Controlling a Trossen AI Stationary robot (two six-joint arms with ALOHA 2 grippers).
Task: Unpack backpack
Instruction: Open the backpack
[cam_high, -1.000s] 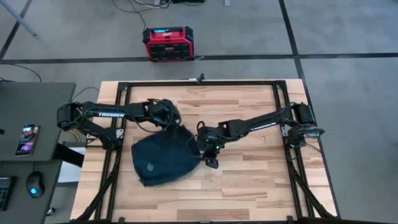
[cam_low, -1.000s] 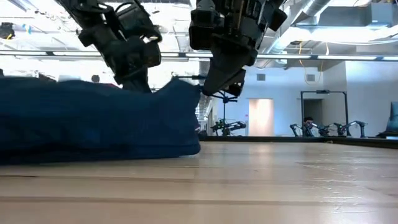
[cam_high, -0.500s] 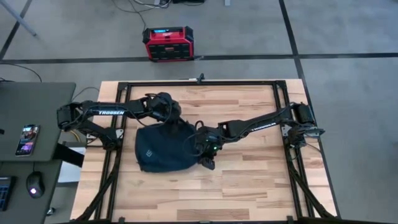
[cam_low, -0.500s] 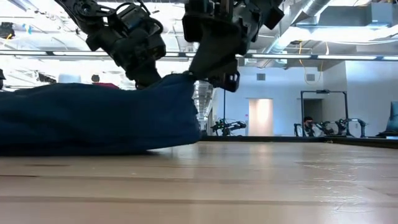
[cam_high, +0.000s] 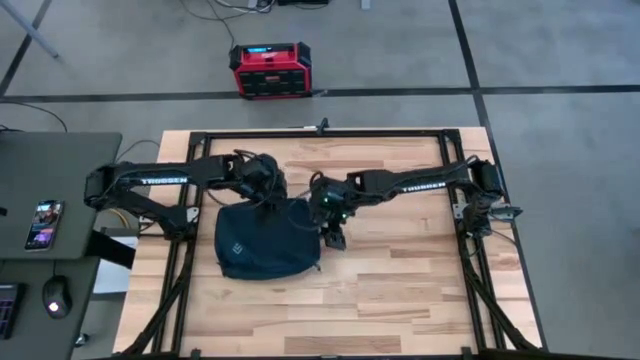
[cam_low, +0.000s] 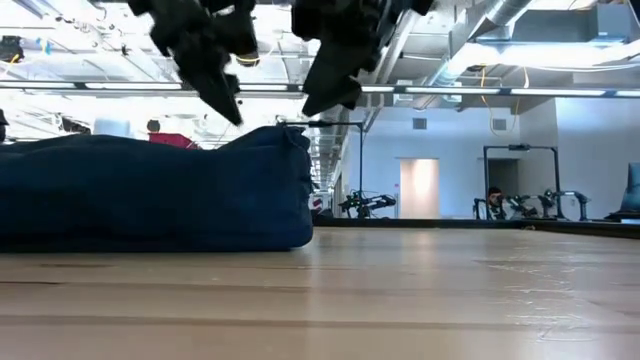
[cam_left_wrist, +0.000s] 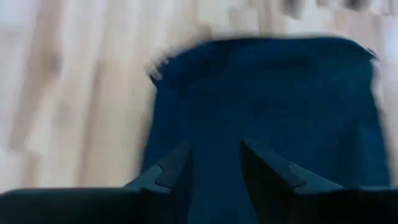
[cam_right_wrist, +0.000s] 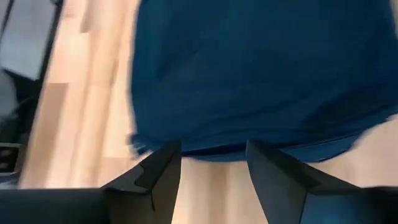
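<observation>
backpack (cam_high: 264, 240): lies flat, seemingly closed, left of table centre; nothing unpacked yet
left gripper (cam_high: 272, 198): above its far edge; fingers apart, empty
right gripper (cam_high: 333, 235): beside its right edge; fingers apart, empty
progress: opening and emptying remain

Even, bright overhead light; ceiling strip lamps glare in the low view. Both wrist views are motion-blurred, smearing the backpack (cam_left_wrist: 273, 106) and the desk (cam_left_wrist: 81, 93).
</observation>
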